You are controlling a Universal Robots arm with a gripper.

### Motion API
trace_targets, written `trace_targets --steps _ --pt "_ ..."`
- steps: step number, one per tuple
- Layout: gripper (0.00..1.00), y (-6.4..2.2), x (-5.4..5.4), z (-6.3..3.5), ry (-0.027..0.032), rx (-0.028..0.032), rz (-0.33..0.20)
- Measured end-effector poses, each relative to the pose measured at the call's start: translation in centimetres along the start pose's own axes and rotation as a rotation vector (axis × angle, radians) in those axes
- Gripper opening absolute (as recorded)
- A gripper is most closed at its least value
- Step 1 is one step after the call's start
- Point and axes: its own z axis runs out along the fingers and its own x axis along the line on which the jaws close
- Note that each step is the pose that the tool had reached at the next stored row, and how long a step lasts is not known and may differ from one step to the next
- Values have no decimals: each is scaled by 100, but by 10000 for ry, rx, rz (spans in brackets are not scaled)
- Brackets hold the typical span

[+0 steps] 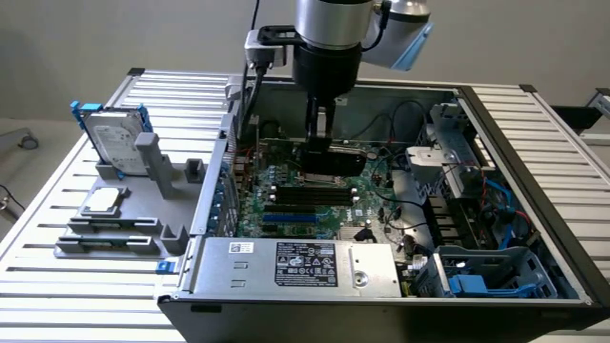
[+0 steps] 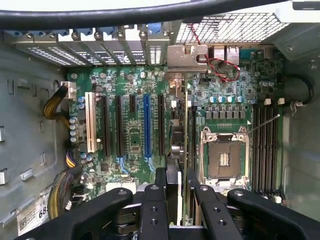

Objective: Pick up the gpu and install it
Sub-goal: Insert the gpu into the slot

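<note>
The black two-fingered hand (image 2: 176,177) is clenched on the gpu (image 1: 332,161), a thin dark card with a black cover. It is held edge-on just over the green motherboard (image 2: 130,135) inside the open black computer case (image 1: 381,318), at the centre of the exterior view. Pickup looks done; seating is unconfirmed. Beyond lie a ribbed aluminium worktop (image 1: 171,86) and a grey wall (image 1: 96,36).

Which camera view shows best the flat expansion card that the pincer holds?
The exterior view: the thin flat dark expansion card with a black cover shows its broad face there, held under the pincer. The wrist view sees the card edge-on, a narrow strip between the pincer's fingers, ending at its silver bracket.
</note>
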Motion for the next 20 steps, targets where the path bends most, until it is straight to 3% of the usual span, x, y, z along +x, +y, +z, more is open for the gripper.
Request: trace_targets --steps 10,20 --pt "26 3 165 116 -43 -44 -417" --pt "26 140 273 246 -42 -46 -457"
